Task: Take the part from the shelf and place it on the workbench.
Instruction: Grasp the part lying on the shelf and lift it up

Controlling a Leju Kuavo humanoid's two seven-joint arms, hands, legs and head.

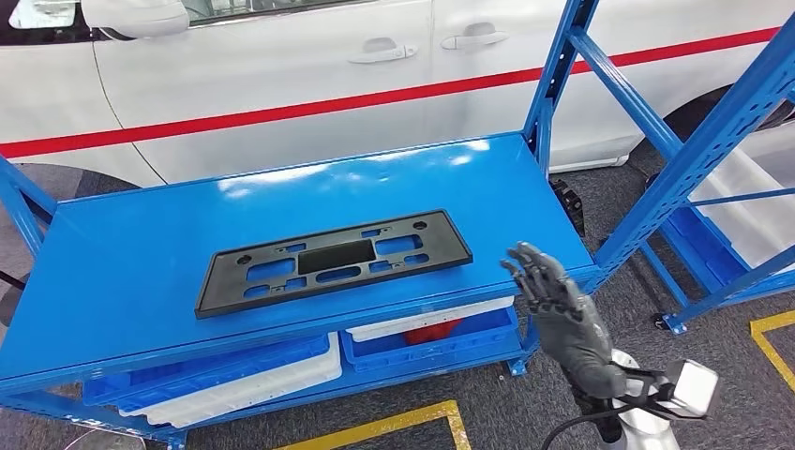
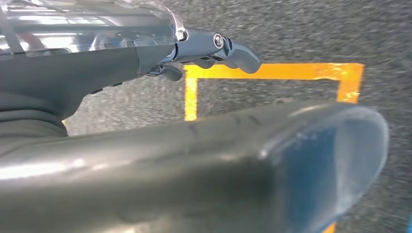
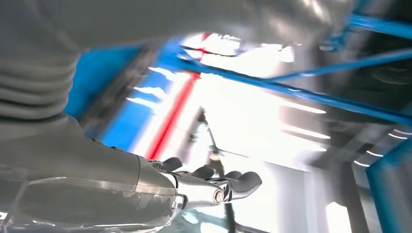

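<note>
The part (image 1: 333, 260), a flat black plate-holder frame with several cut-outs, lies flat on the blue workbench top (image 1: 141, 253), near its front middle. My right hand (image 1: 562, 314) is raised just off the bench's front right corner. Its fingers are spread, it holds nothing, and it is clear of the part. In the right wrist view that hand (image 3: 194, 189) is seen against blurred blue shelf bars. My left hand (image 2: 160, 58) hangs over the grey floor with nothing in it, its fingers (image 2: 233, 51) slightly bent.
A white car with a red stripe (image 1: 281, 112) stands right behind the bench. A blue shelf frame (image 1: 694, 159) rises at the right. Blue and white bins (image 1: 427, 337) sit under the bench top. Yellow tape (image 1: 394, 427) marks the floor.
</note>
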